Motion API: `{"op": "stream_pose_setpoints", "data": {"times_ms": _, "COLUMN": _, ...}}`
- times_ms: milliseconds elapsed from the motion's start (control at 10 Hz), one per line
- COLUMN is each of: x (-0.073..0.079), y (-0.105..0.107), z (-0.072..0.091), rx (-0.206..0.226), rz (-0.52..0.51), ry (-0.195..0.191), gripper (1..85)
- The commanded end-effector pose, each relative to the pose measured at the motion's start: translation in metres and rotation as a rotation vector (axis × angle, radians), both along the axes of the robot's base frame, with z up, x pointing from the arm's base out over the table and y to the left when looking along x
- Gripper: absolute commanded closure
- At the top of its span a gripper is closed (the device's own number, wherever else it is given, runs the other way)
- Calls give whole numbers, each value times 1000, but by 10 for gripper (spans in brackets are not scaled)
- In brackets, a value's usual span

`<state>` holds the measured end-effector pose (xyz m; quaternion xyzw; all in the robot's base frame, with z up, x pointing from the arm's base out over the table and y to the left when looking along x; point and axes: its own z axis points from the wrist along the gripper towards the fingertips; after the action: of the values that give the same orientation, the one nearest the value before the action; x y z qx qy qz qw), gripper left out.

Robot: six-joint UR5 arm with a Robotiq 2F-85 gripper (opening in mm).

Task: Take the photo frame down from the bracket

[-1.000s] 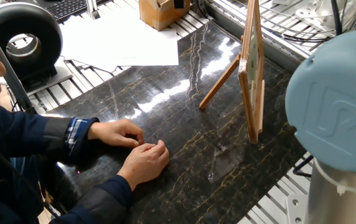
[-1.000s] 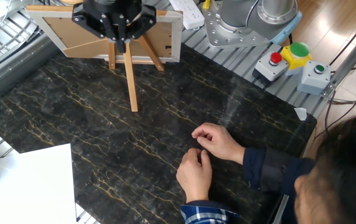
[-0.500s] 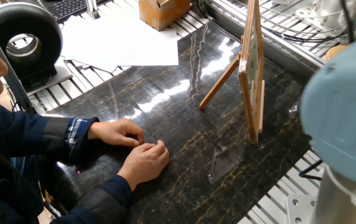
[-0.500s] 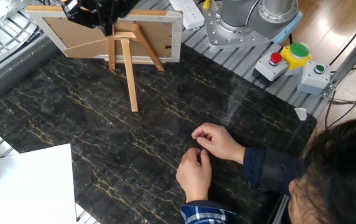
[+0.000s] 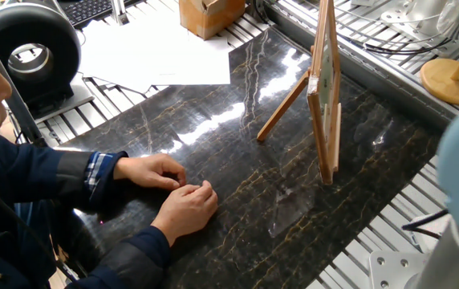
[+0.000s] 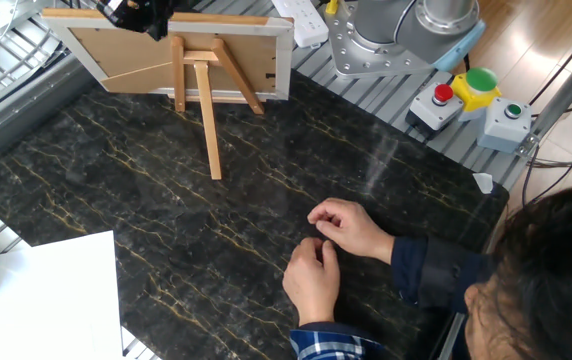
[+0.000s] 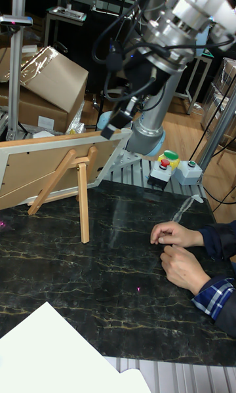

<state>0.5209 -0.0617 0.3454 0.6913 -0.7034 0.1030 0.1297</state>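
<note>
The photo frame [image 6: 116, 55] stands upright on the bracket [image 6: 204, 95], its brown back facing the other fixed view. In one fixed view the photo frame [image 5: 326, 80] shows edge-on, with the bracket's rear leg [image 5: 282, 108] slanting down to the dark marble table [image 5: 213, 128]. The tall view shows the frame [image 7: 39, 170] leaning on the bracket [image 7: 80, 189]. My gripper [image 6: 136, 12] is a dark shape at the picture's top edge, just above the frame's upper rim. Its fingers are cut off, and no hold on the frame shows.
A person's two hands [image 6: 331, 245] rest on the table near its front edge. White paper [image 5: 149, 52] lies at the far side. A round wooden base with a post [image 5: 454, 80] stands behind the frame. A button box [image 6: 466, 95] sits beside the arm's base.
The gripper has moved from over the bracket's top toward the frame's left, mostly leaving the view. The arm has swung aside, uncovering the round wooden base. Frame and hands have not moved.
</note>
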Motion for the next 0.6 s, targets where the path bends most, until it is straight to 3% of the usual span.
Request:
{"op": "stream_pose_setpoints", "data": {"times_ms": 0, "x": -21, "y": -15, "z": -13, "rx": 8, "rz": 91, "ry": 35, "gripper": 537}}
{"op": "stream_pose_setpoints", "data": {"times_ms": 500, "x": -45, "y": -25, "z": -34, "rx": 41, "rz": 242, "ry": 109, "gripper": 333}}
